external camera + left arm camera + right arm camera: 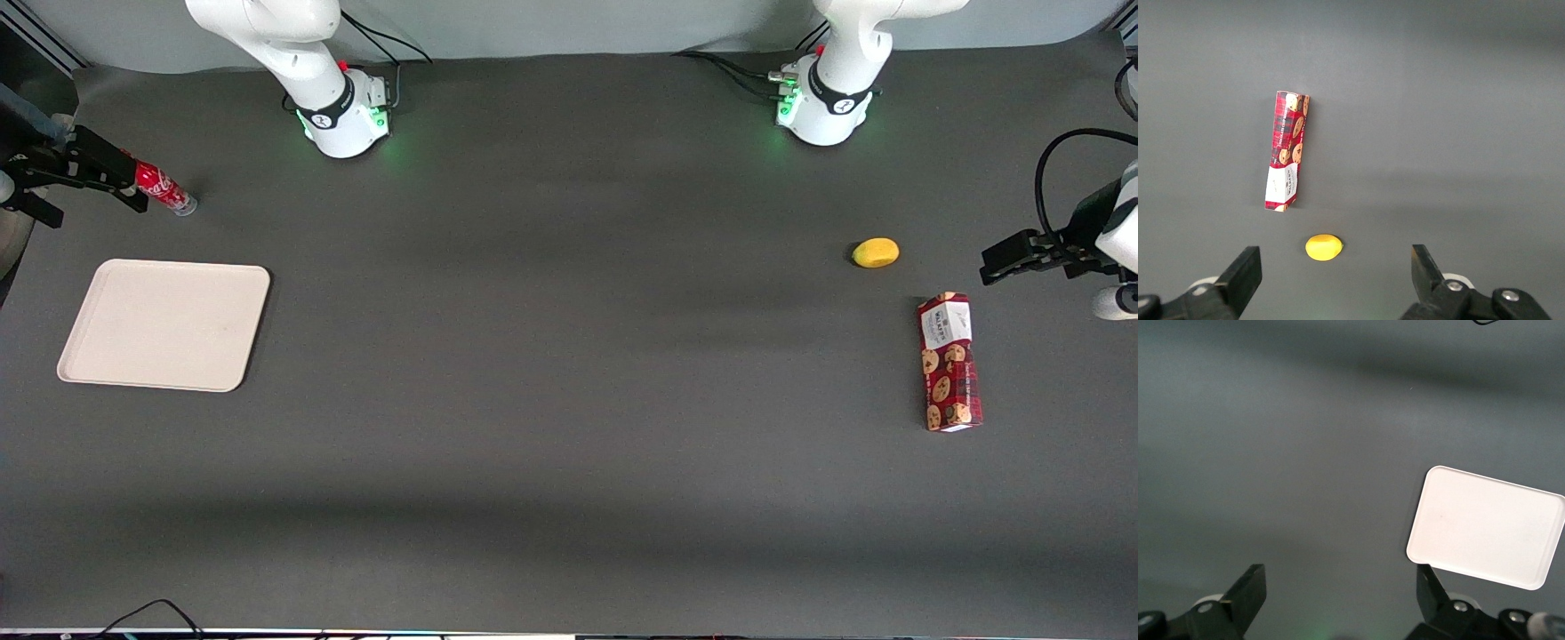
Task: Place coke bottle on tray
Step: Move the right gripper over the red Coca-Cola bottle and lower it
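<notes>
1. The gripper [124, 182] is at the working arm's end of the table, its fingers spread apart in the right wrist view and holding nothing.
2. The coke bottle [164, 188] lies on the table; how far it is from the fingertips can't be told.
3. The tray [164, 324] is nearer the front camera.

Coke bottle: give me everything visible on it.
The bottle is small, slim and red, with white script and a silvery base. It seems to lie on its side on the dark table, at the working arm's end, farther from the front camera than the tray and apart from it. Its cap end is hidden by the hand, which is open with nothing between its fingers in the wrist view. Whether the hand touches the bottle can't be told.
</notes>
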Controlling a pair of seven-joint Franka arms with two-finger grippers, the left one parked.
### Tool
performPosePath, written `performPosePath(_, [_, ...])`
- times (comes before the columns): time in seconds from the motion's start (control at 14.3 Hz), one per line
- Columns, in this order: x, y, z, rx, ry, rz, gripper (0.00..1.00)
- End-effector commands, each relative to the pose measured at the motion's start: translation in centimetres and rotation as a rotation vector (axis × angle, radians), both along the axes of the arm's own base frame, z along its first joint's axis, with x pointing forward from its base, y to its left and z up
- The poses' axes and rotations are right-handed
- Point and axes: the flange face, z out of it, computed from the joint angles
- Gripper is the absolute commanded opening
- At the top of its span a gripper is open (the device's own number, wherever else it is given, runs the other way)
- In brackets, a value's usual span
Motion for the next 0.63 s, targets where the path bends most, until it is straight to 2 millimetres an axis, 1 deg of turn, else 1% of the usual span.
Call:
performPosePath(0.0, [0.0, 0.3, 0.4, 0.025, 0.014, -0.025, 1.00])
performPosePath(0.14, [-0.1, 0.0, 0.2, 0.020, 0.024, -0.043, 1.00])
performPosePath(0.21, [0.1, -0.5, -0.5, 0.020, 0.039, -0.052, 1.00])
performPosePath(0.28, [0.0, -1.5, -1.7, 0.017, 0.070, -0.055, 1.00])
performPosePath(0.35, [-0.6, -3.3, -2.6, 0.008, 0.095, -0.073, 1.00])
performPosePath(0.42, [-1.7, -5.1, -2.9, -0.003, 0.108, -0.059, 1.00])
performPosePath(0.49, [-3.1, -7.4, -4.2, -0.030, 0.141, -0.034, 1.00])
performPosePath(0.56, [-4.9, -10.4, -5.2, -0.045, 0.166, -0.026, 1.00])
